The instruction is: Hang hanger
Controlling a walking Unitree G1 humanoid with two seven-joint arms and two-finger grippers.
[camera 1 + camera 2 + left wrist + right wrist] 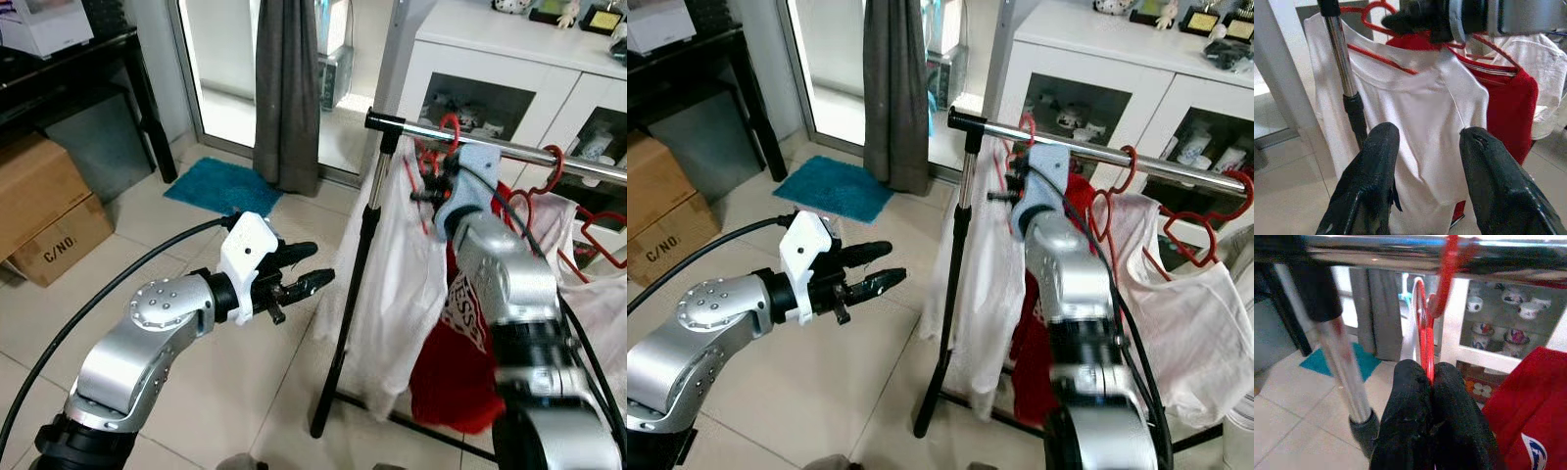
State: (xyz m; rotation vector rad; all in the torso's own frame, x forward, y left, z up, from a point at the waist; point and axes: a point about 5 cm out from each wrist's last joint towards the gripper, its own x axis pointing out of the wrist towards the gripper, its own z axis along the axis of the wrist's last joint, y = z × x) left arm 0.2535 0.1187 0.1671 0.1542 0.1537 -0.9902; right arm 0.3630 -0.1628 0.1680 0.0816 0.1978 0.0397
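Upper centre, our right gripper (1429, 382) clamps the red hanger (1424, 340) to seat its hook over the rail (1415, 254), left gripper (1422, 142) spread idle

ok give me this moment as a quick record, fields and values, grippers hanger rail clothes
right gripper: shut on the red hanger, just below the rail
red hanger: hook over the chrome rail, near its end by the upright pole
left gripper: open, held out to the left of the rack, holding nothing
clothes: white shirt at the pole end, red shirt next to it
floor: teal mat, cardboard box
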